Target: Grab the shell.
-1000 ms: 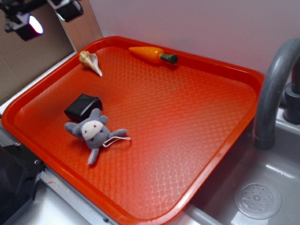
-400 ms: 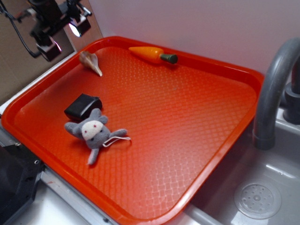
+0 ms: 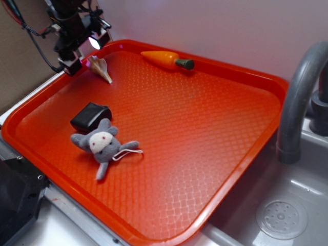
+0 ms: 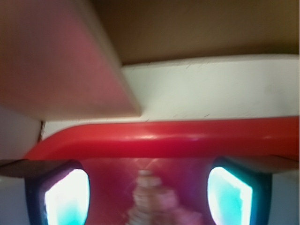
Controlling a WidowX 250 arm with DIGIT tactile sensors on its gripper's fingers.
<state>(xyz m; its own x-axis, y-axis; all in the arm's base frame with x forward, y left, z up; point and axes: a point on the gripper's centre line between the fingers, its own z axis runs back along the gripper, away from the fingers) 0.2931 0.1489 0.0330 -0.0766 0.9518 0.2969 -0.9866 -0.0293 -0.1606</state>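
Note:
The beige-tan shell (image 3: 100,68) lies at the far left corner of the red tray (image 3: 205,133), its pale tip pointing toward the tray's middle. My gripper (image 3: 82,54) hangs just above and left of the shell, over the tray's rim. In the wrist view the shell (image 4: 147,201) shows blurred, low between my two lit fingers (image 4: 68,199), with wide gaps on both sides. The gripper (image 4: 149,197) is open and touches nothing that I can see.
An orange toy carrot (image 3: 166,59) lies by the tray's far rim. A black block (image 3: 89,116) and a grey plush toy (image 3: 102,145) lie at the tray's left front. A grey faucet (image 3: 300,97) and sink (image 3: 282,215) stand to the right.
My gripper has come down and to the right from the top left corner, and now sits low beside the shell. The shell and the other things have not moved.

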